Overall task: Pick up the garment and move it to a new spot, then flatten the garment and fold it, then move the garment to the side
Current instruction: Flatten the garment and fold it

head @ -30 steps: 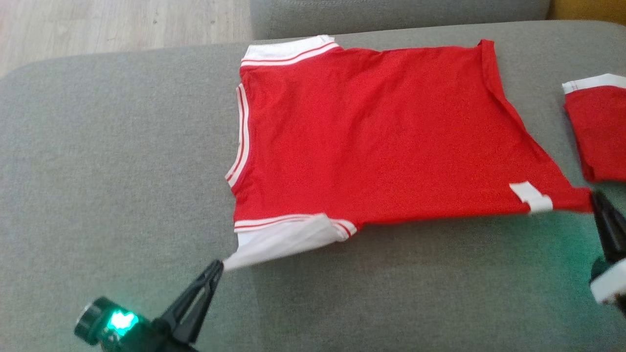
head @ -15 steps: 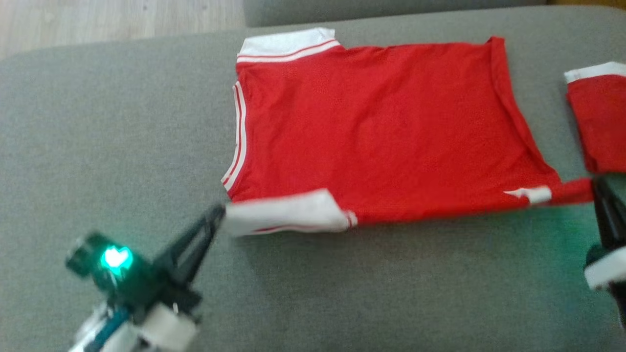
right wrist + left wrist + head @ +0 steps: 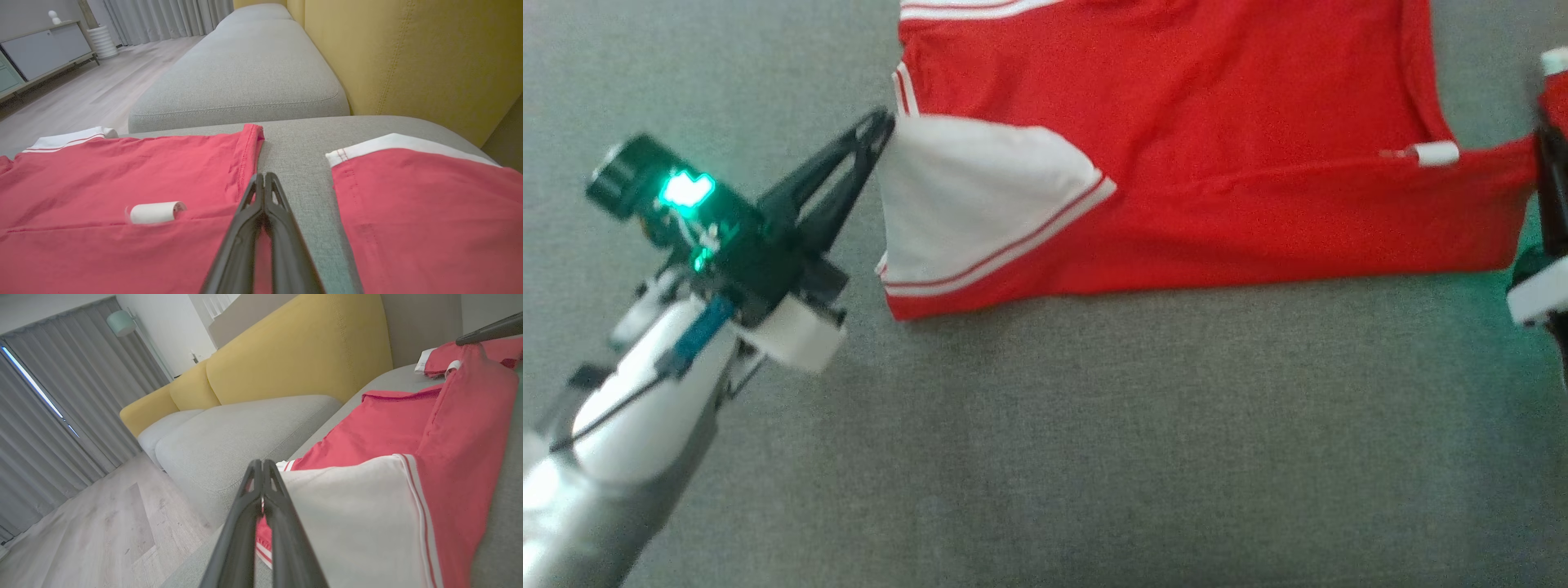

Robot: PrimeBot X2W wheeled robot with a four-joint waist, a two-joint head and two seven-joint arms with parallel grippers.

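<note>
The garment (image 3: 1176,98) is a red shirt with white, red-striped sleeves, lying on the grey sofa seat (image 3: 1094,449). Its near edge is lifted and turned over toward the far side. My left gripper (image 3: 882,122) is shut on the corner of the white sleeve (image 3: 964,196); the left wrist view shows the closed fingertips (image 3: 261,463) pinching that cloth (image 3: 347,506). At the right edge, my right gripper (image 3: 1547,143) is shut on the red hem corner, near a white label (image 3: 1433,153). From the right wrist, the gripper (image 3: 263,176) nips the hem of the garment (image 3: 122,171).
A second red piece with a white band (image 3: 429,204) lies on the seat just right of my right gripper. Yellow backrests (image 3: 408,53) rise behind the seat. Another grey cushion (image 3: 245,73) and wooden floor (image 3: 102,539) lie beyond the garment.
Both grippers have carried the garment's near edge up and away, so the white sleeve and red hem now fold over the body. The head view has tilted downward.
</note>
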